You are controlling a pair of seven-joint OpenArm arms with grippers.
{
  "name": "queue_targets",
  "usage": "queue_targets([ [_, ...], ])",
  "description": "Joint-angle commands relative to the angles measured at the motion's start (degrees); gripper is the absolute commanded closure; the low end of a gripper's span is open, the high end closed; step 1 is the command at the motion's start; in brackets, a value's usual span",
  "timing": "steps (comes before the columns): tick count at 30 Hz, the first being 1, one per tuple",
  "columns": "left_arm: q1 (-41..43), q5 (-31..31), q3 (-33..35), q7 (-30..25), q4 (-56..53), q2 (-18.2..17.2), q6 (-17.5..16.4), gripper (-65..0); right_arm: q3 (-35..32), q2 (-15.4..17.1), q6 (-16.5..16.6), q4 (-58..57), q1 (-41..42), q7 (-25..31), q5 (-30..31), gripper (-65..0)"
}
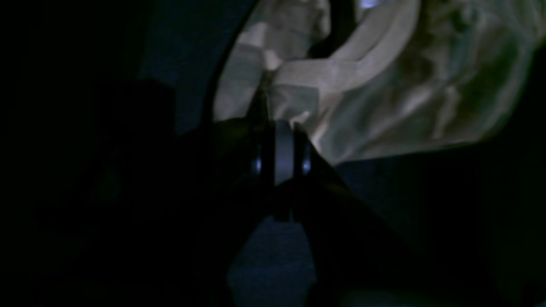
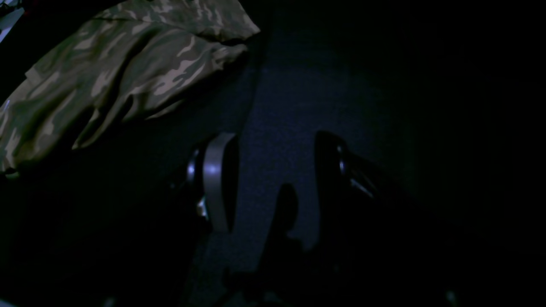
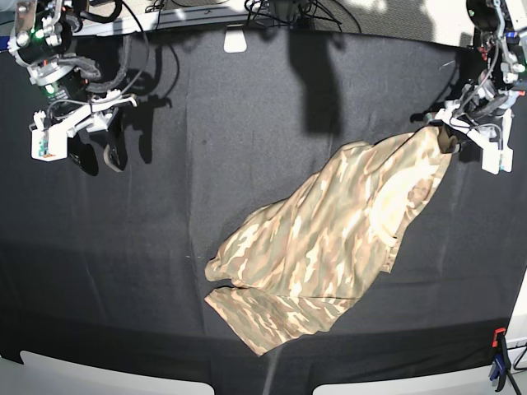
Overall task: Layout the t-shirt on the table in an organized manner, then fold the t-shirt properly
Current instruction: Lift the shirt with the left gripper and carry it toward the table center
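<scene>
The camouflage t-shirt (image 3: 329, 239) lies crumpled across the black table (image 3: 189, 189), stretching from the front centre up to the far right. At that upper-right tip my left gripper (image 3: 445, 137) is shut on an edge of the cloth. In the left wrist view its jaws (image 1: 277, 128) are pressed together on the t-shirt's (image 1: 384, 85) pale inside fabric near a hem band. My right gripper (image 3: 95, 156) hangs open at the far left, well away from the shirt. In the right wrist view its fingers (image 2: 217, 179) stand apart over bare table, with the t-shirt (image 2: 119, 72) at the upper left.
A small white tag (image 3: 235, 39) sits at the table's back edge among cables. A red and blue clamp (image 3: 497, 362) grips the front right corner. Black cloth (image 2: 298, 85) stretches around the shirt on all sides.
</scene>
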Motion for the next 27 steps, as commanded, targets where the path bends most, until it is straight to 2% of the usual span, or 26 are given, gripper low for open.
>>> queue_targets([
  [1, -0.31, -1.66, -0.26, -1.38, 0.96, -0.50, -0.70, 0.0, 0.46, 0.63, 0.20, 0.96, 0.15, 1.57, 0.61, -28.0],
  [3, -0.31, -4.87, -0.26, -1.38, 0.96, -0.48, -1.57, 0.0, 0.46, 0.63, 0.20, 0.96, 0.13, 1.57, 0.61, -28.0],
  [5, -0.35, -9.05, -0.26, -1.38, 0.96, -0.24, -3.82, 0.0, 0.46, 0.63, 0.20, 0.96, 0.13, 1.55, 0.61, -28.0],
  [10, -0.48, -21.84, -0.15, -1.36, 0.96, 2.56, -16.76, 0.0, 0.46, 0.63, 0.20, 0.96, 0.15, 1.55, 0.59, -28.0],
  [12, -0.48, -24.65, 0.35, -1.36, 0.96, 4.39, -19.97, 0.0, 0.46, 0.63, 0.20, 0.96, 0.15, 1.55, 0.59, -28.0],
  [16, -0.46, -25.00, 4.33, -1.36, 0.96, 7.74, -19.97, 0.0, 0.46, 0.63, 0.20, 0.96, 0.15, 1.55, 0.59, -28.0],
  [20, -0.59, -24.65, 12.57, -1.40, 0.96, 9.51, -19.97, 0.0, 0.48, 0.61, 0.20, 0.96, 0.37, 1.53, 0.33, -28.0],
  [27, -4.79, -16.09, 27.56, -2.89, 0.96, 12.11, -19.97, 0.0, 0.48, 0.63, 0.17, 0.96, 2.71, 1.03, -0.04, -28.0],
])
